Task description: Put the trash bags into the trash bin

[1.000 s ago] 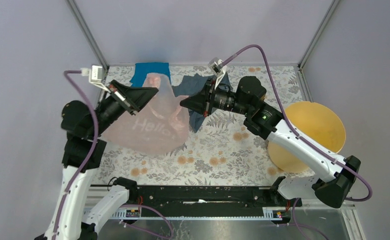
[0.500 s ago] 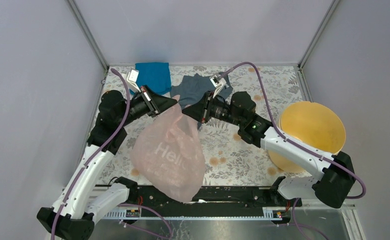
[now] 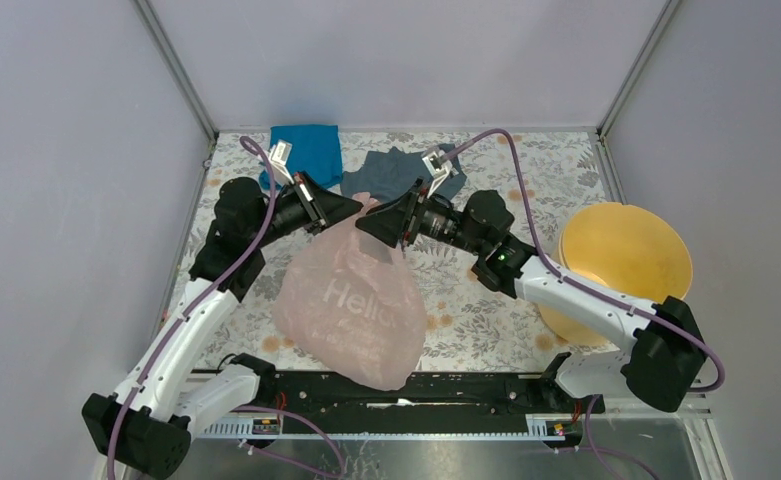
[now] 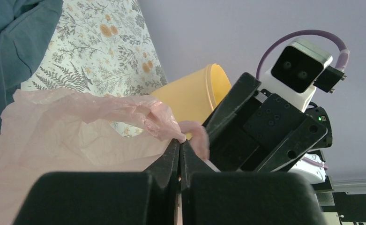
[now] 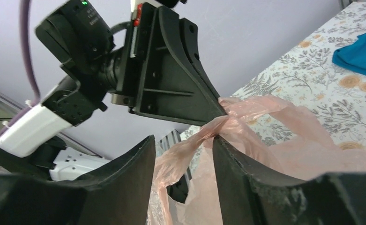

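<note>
The pale-pink trash bag (image 3: 351,305) hangs over the middle of the table, bunched at its top and printed with white letters. My left gripper (image 3: 359,206) is shut on that top edge; in the left wrist view its jaws (image 4: 180,140) pinch the film (image 4: 78,131). My right gripper (image 3: 363,222) faces it tip to tip and stands open (image 5: 183,138). A twisted strand of the bag (image 5: 190,145) runs between its jaws and touches the right finger (image 5: 218,145). The yellow-orange trash bin (image 3: 621,255) stands at the right, apart from the bag, and also shows as the bin (image 4: 195,93) behind the bag.
A grey-blue garment (image 3: 396,172) and a bright blue folded cloth (image 3: 306,150) lie at the back of the flowered table. A black rail (image 3: 406,390) runs along the near edge. Grey walls and metal posts close in the sides.
The left arm swung the bag from the left to the middle, where it now hangs lower and nearer. The right jaws went from shut to open around the bag's strand.
</note>
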{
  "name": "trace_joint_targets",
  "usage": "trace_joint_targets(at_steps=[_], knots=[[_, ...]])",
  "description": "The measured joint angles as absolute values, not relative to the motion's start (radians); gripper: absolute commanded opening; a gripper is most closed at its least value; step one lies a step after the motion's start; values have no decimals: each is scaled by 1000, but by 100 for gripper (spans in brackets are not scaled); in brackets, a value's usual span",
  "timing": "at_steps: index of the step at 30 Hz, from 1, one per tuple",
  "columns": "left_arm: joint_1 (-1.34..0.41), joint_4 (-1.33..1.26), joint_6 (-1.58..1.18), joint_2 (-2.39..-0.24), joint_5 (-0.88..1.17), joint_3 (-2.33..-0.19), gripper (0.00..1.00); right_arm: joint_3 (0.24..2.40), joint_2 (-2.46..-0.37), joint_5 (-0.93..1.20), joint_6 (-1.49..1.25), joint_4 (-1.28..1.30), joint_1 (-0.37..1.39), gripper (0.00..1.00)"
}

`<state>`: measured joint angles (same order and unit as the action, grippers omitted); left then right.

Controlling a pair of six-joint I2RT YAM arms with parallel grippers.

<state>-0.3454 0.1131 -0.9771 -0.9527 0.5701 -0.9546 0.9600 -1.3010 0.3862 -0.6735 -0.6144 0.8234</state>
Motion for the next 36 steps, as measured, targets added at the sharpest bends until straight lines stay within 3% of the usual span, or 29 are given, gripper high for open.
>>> trace_joint_targets(at_steps=[7,15,18,20,23,26,29,36], knots=[[-345,107,-981,-972,574,-955,0,962,-1346,373,-588,-566,823,70],[-346,96,-989,-984,598,-972,0,1017,-1418,360,-551,-551,823,71],[-349,94,-993,-991,604,-972,0,1035,-1438,358,-545,-554,823,64],[-348,93,-992,-997,603,-972,11,1042,-1447,359,-543,-556,823,36],[-346,87,-986,-1000,599,-976,48,1047,-1451,368,-538,-562,828,0],[-348,125,-941,-1000,599,-1016,79,1047,-1451,343,-534,-547,830,0],[-352,239,-859,-990,566,-1115,97,1048,-1427,278,-505,-476,828,0],[-353,430,-671,-865,356,-1292,99,1080,-1140,28,-318,-191,827,0]])
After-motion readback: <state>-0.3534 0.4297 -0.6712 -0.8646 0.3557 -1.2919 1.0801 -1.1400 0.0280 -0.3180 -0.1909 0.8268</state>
